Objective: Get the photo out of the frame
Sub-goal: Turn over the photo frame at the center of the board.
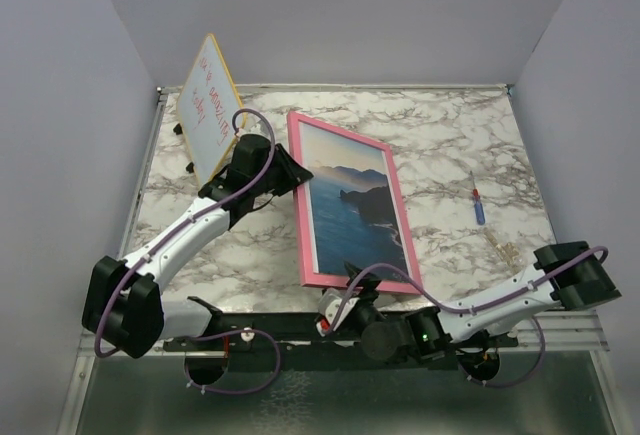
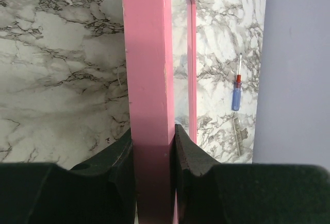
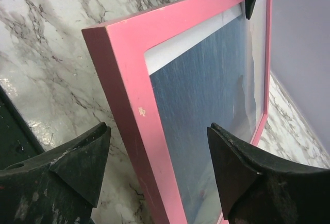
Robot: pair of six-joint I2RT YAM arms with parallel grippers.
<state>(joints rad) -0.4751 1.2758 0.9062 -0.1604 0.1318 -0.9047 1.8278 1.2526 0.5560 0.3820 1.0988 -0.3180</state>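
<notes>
The frame with its pink border stands tilted on the marble table, its face up toward the camera. The photo of a dark headland over blue sea sits inside it. My left gripper is shut on the frame's far left edge; in the left wrist view both pads press the pink border at the gripper. My right gripper is open at the frame's near edge, one finger on each side of the border, neither touching. The photo shows behind the glass.
A yellow-edged whiteboard with red writing leans at the back left, close behind my left arm. A blue-handled screwdriver and a small metal strip lie on the table at the right. Grey walls enclose three sides.
</notes>
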